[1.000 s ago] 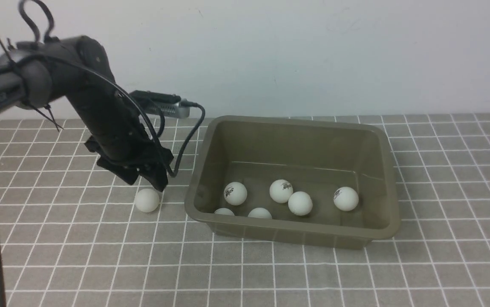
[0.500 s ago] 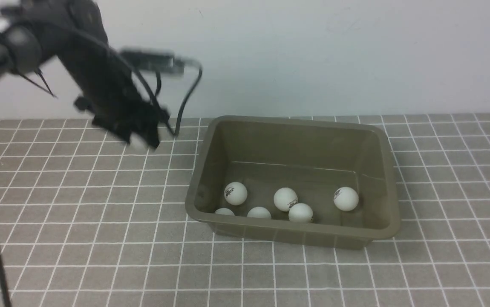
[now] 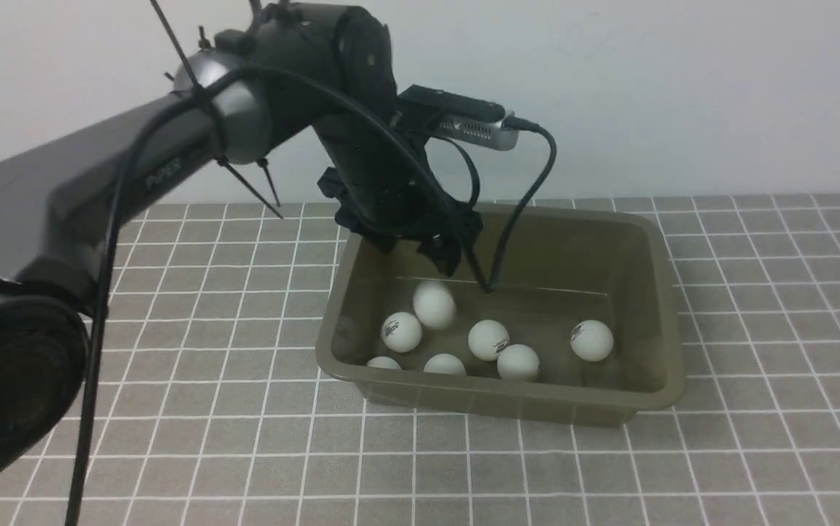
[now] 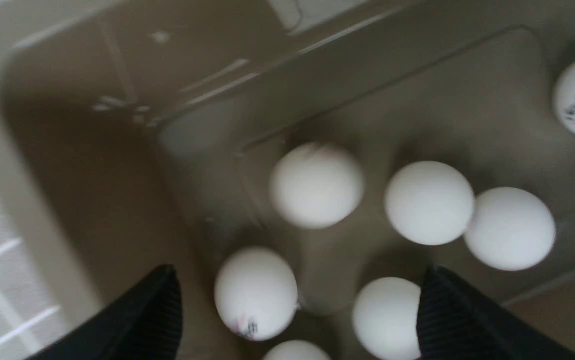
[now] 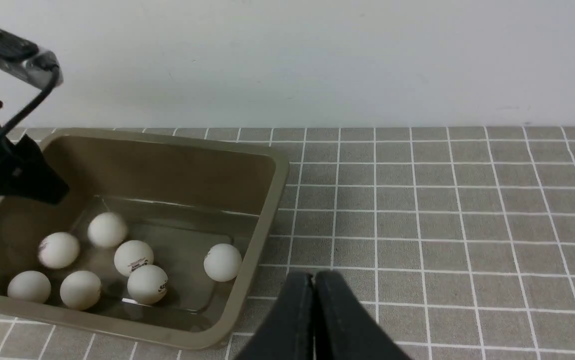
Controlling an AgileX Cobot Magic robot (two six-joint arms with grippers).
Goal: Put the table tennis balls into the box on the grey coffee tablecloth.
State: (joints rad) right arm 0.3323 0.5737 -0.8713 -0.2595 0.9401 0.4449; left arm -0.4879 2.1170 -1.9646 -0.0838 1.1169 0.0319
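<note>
We see a large olive-grey rectangular plastic box (image 3: 654,398) with rounded corners and a rolled rim. It stands upright on the grey-brown cloth (image 3: 172,409), which is gridded with thin white lines. Seven small white table tennis balls (image 3: 592,340) are inside its walls. Six rest on the glossy floor: two touch near the middle, two lie against the near wall, and one sits apart on the right. The seventh ball (image 3: 434,305) looks blurred, towards the left side, just beside a logo-marked one.

Counted seven table tennis balls (image 5: 134,258) inside the box (image 5: 267,210). Found the right gripper (image 5: 314,276) closed above the tablecloth (image 5: 442,225), near a corner of the box.
</note>
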